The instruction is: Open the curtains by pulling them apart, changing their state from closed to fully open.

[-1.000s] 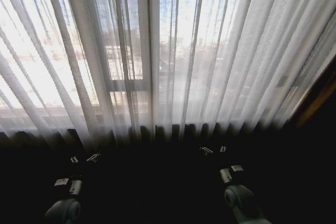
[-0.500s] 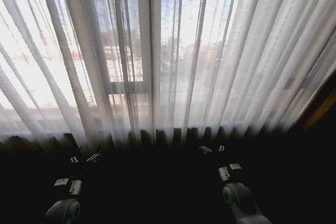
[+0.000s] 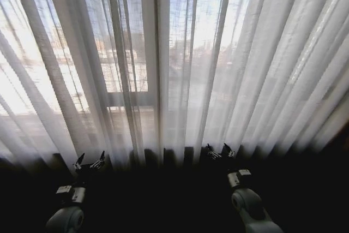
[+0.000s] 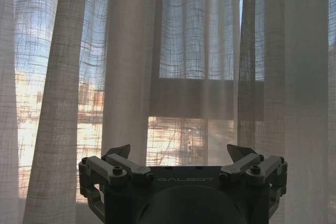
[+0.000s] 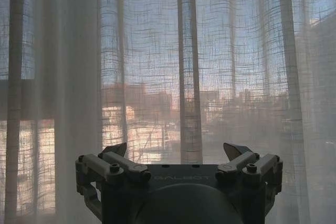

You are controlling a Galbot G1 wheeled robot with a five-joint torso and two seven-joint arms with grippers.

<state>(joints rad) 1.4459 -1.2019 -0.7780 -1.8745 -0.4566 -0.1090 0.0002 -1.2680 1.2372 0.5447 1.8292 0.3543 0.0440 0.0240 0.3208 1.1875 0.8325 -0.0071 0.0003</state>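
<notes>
Sheer white curtains (image 3: 180,64) hang closed across the window frame (image 3: 128,99), meeting just right of its upright. Two grippers, left (image 3: 90,161) and right (image 3: 219,151), wait spread wide and empty at the hem. Each should pinch one inner fold firmly before drawing outward.

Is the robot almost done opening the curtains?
Not yet. The curtains hang closed across the whole window. Both open end effectors, left and right, are raised low in front of the fabric, gripping nothing. Grabbing and pulling the panels apart is all left.
</notes>
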